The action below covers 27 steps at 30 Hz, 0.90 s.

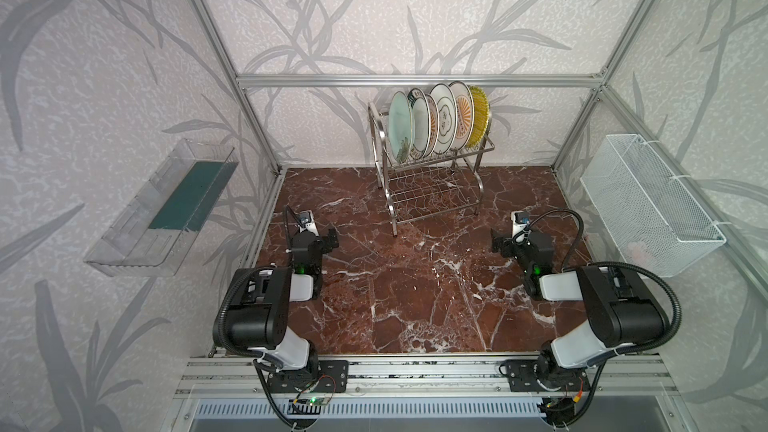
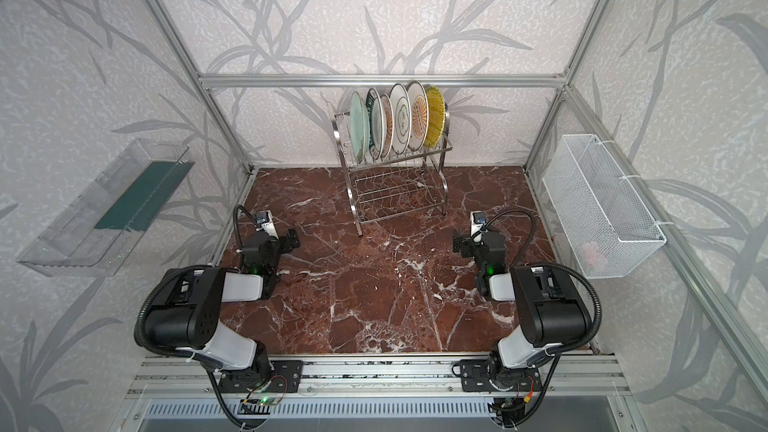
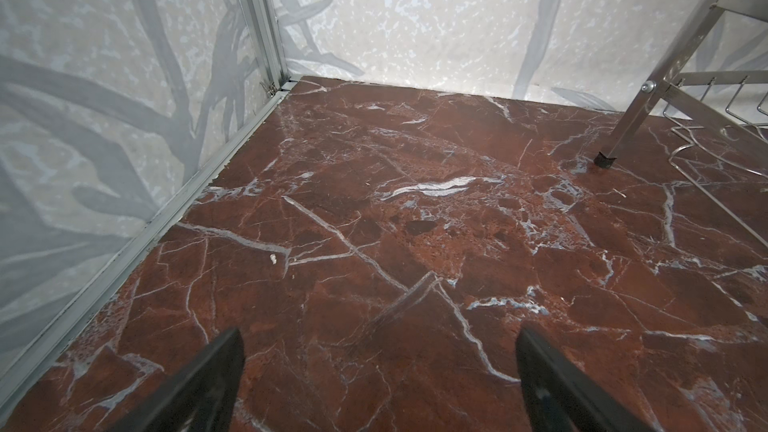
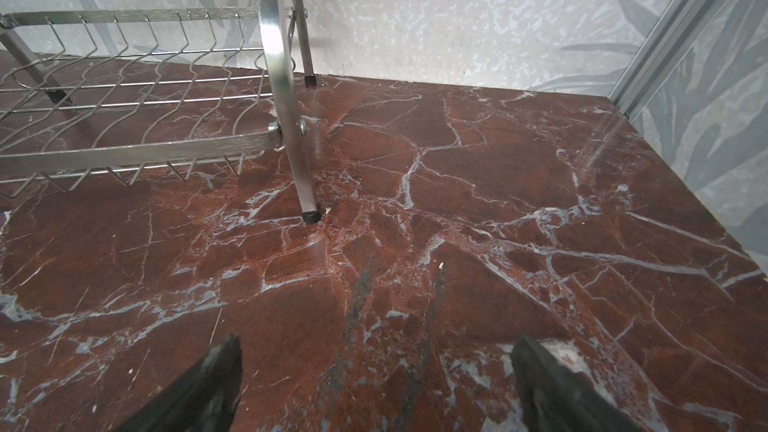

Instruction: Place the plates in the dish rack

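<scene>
The dish rack (image 1: 394, 205) (image 2: 360, 211) stands at the back middle of the marble table. Several plates stand upright in its upper tier in both top views, from a pale mint plate (image 1: 401, 126) (image 2: 357, 124) on the left to a yellow ribbed plate (image 1: 480, 116) (image 2: 435, 116) on the right. My left gripper (image 1: 332, 238) (image 2: 293, 238) (image 3: 378, 336) hangs open over bare marble, left of the rack's front leg (image 3: 623, 135). My right gripper (image 1: 496, 243) (image 2: 458, 243) (image 4: 376, 344) is open too, in front of the rack's right legs (image 4: 305, 184). Neither holds anything.
A clear plastic tray (image 1: 162, 209) hangs on the left wall and a white mesh basket (image 1: 648, 201) on the right wall, with something pale pink (image 1: 638, 249) inside. Aluminium frame posts (image 1: 257, 151) stand at the table's back corners. The marble top (image 1: 415, 284) lies between the arms.
</scene>
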Each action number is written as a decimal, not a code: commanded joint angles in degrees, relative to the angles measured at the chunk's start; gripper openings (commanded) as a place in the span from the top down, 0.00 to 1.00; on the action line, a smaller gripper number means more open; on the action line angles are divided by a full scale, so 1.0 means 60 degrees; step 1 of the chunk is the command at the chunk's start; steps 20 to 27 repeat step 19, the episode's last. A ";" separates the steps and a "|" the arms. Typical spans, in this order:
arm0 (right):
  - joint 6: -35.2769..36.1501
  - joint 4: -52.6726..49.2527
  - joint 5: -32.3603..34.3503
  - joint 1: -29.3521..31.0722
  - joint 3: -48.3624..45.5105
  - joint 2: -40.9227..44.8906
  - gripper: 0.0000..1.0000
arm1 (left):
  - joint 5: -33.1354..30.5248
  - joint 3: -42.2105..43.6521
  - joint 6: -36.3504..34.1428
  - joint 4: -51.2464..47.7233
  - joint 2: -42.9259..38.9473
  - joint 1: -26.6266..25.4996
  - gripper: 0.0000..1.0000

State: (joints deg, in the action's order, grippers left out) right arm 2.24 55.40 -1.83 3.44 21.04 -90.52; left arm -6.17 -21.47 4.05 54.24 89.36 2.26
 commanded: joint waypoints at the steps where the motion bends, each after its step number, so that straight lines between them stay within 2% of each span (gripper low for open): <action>1: 0.0110 0.0235 -0.0062 0.0028 -0.0002 -0.0034 0.01 | -0.0099 0.0100 -0.0174 0.0189 0.0053 0.0030 0.01; 11: 0.0234 0.0034 -0.0313 0.0034 0.0094 -0.0040 0.01 | -0.0099 0.0104 -0.0178 0.0189 0.0055 0.0022 0.01; 27: 0.0361 -0.0043 -0.0047 0.0235 0.0156 -0.0074 0.01 | -0.0099 0.0107 -0.0178 0.0189 0.0058 0.0023 0.01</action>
